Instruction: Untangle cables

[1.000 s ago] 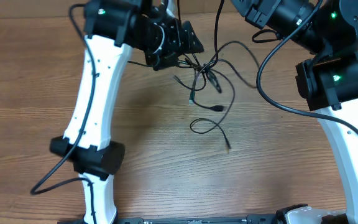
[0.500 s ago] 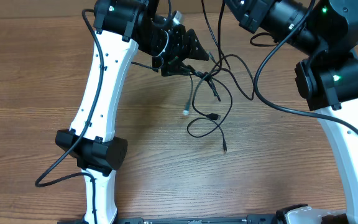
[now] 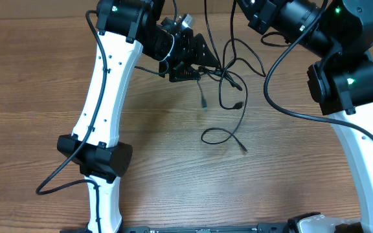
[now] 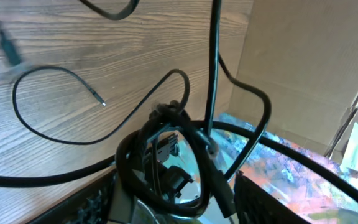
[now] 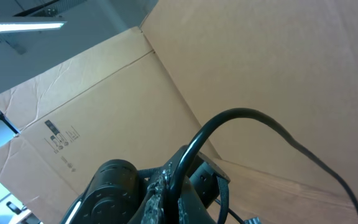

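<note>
Task thing: the thin black cables (image 3: 224, 76) with small plug ends hang above the far middle of the brown wooden bench (image 3: 31, 129), between my two arms.
Knot: a tight clump of crossed strands (image 4: 173, 155) sits right at my left wrist, lifted clear of the wood.
Left fingers: my left fingers (image 3: 198, 50) stand partly apart with the clump between them. I cannot tell whether the pads press on it.
Right fingers: my right fingers (image 5: 197, 183) are closed at the far edge, and one black strand appears pinched there, arching up and away.
Free strand: one cord (image 3: 220, 134) hangs nearer above the bench in an open loop, and its plug end (image 3: 243, 150) touches nothing else.
Hanging ends: two more plug tips (image 3: 203, 103) dangle just near of the clump.
Done: as I judge it, little so far. The ends hang loose and one loop is spread out.
Left: the core knot is not undone, and no cord lies fully apart from the others.
</note>
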Tool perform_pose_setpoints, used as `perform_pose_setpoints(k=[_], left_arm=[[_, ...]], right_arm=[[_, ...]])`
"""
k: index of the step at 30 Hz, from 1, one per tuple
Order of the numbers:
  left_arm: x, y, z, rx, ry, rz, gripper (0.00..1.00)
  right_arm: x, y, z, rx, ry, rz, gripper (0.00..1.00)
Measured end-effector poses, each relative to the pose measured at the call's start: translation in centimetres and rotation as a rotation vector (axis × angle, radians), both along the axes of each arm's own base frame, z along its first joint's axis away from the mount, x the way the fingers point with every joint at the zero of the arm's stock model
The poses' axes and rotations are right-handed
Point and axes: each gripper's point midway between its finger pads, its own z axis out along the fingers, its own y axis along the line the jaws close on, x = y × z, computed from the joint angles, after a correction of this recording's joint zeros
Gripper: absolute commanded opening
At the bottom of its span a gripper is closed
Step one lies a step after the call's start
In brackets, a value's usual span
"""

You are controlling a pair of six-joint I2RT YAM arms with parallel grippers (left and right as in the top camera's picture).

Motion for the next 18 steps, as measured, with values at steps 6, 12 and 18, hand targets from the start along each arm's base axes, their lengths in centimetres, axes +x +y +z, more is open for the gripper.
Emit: perform_pose_setpoints(k=[6,12,18], left_arm=[[0.0,-0.1,0.0,-0.003,-0.006,-0.007,0.38],[0.2,-0.1,0.1,-0.007,-0.020,-0.008,0.27],[1.2,0.1,-0.2,0.021,-0.074,0.006,0.45]], right_arm=[[0.2,-0.1,0.0,0.000,-0.002,-0.014,0.04],[0.1,0.2,0.0,0.001,-0.002,-0.010,0.04],[-0.2,0.7,-0.2,-0.002,0.010,0.002,0.04]])
